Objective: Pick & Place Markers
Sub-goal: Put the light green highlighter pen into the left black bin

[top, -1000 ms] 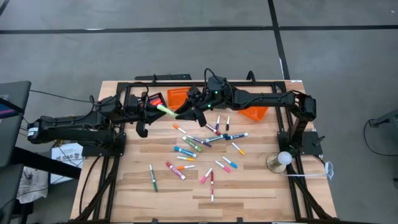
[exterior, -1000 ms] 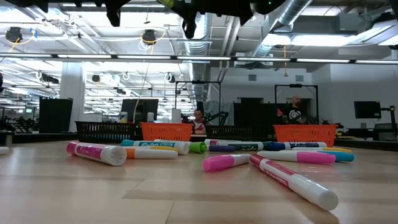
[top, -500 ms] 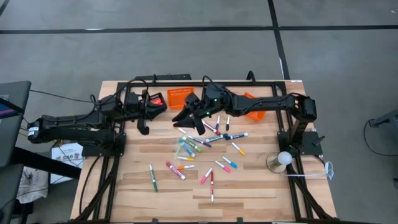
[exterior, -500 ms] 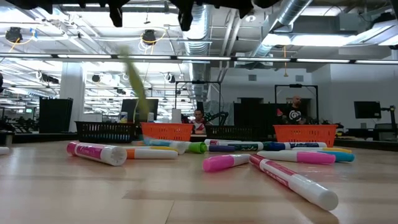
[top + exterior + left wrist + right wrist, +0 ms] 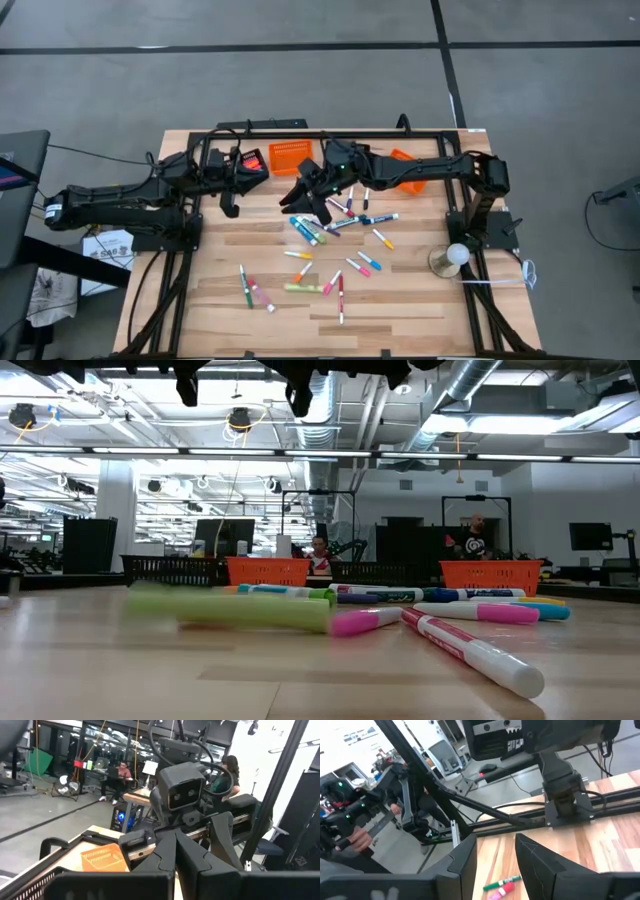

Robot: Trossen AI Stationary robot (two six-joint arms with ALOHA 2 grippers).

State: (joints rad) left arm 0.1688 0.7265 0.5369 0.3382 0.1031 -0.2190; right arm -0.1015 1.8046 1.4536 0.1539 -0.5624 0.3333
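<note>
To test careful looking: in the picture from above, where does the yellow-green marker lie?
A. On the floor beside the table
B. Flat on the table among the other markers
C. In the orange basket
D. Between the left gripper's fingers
B: the yellow-green marker lies flat on the wooden table, clear of both grippers and near the other markers.

no text, label or number can be read. the nearest marker (image 5: 470, 647) in the low view carries pink print along its white barrel, too small to make out. the markers behind it show coloured print, likewise unreadable.
</note>
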